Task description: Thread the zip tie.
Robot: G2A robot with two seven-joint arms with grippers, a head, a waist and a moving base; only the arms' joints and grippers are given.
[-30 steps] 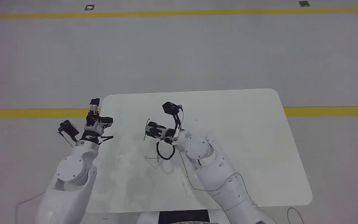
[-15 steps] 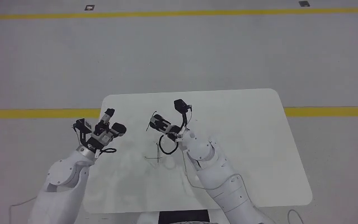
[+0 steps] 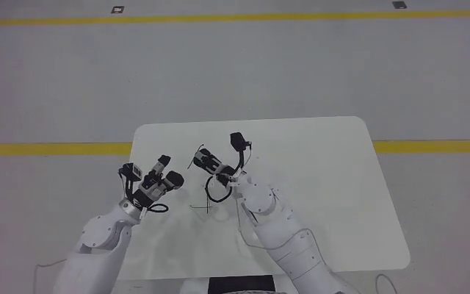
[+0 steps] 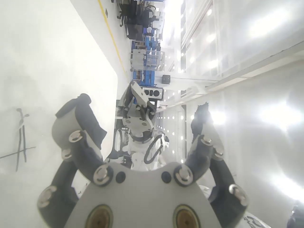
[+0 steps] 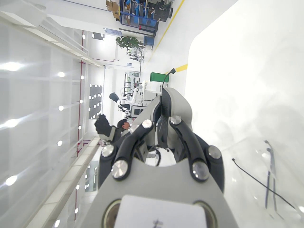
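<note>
The right gripper (image 5: 164, 91) has its fingers pressed together, pinching the black zip tie (image 5: 171, 72) by its strap. The tie's squared end pokes out past the fingertips, held above the white table (image 3: 316, 147). The left gripper (image 3: 170, 169) is near, facing the tie but apart from it, fingers spread wide.

No word or number is reading legibly anywhere. A white label (image 5: 158, 211) is sitting on the housing behind the right gripper (image 5: 163, 105), carrying a dark mark that is too cropped to read. Loose black zip ties are lying crossed on the worktop (image 3: 330, 184), left of its middle. 2 small dark floor squares (image 3: 117, 9) are showing nothing readable.
</note>
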